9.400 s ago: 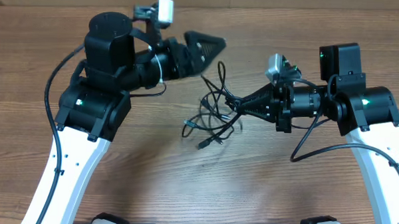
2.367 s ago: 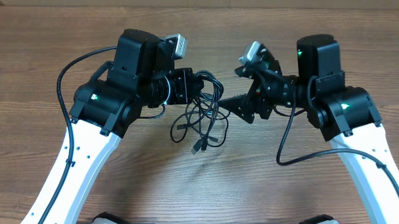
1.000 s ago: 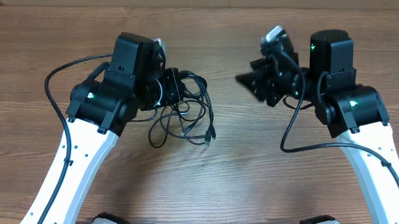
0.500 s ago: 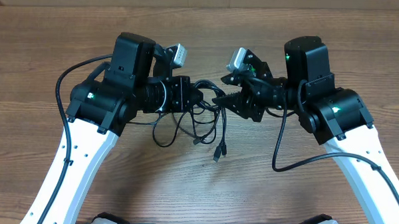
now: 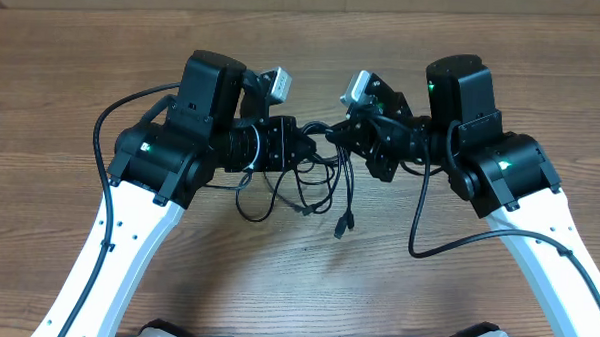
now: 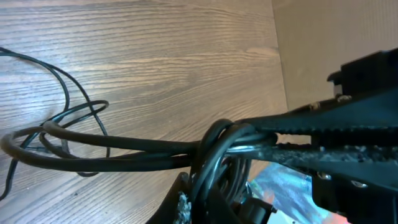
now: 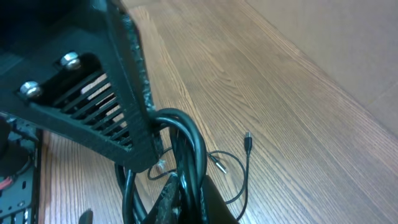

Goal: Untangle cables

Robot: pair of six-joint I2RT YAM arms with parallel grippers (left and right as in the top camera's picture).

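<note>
The cables (image 5: 324, 184) are a knot of thin black cords held up between the two arms, with loops and a plug end (image 5: 340, 228) dangling to the table. My left gripper (image 5: 303, 149) is shut on the bundle from the left. My right gripper (image 5: 337, 138) is shut on it from the right, its tips almost touching the left one's. In the left wrist view the cords (image 6: 124, 152) run from my jaws out over the wood, with the right gripper's fingers (image 6: 323, 134) clamped just beyond. In the right wrist view several strands (image 7: 189, 146) pass between my fingers beside the left gripper's finger (image 7: 106, 93).
The wooden table (image 5: 296, 278) lies under the hanging loops. Thick black arm wires curve at the left (image 5: 101, 142) and right (image 5: 428, 223). A cardboard-coloured wall (image 6: 336, 37) rises past the table's far edge.
A second ago the right gripper stood open, away to the right; it has come in and shut on the cables. The left gripper has carried the bundle slightly rightward.
</note>
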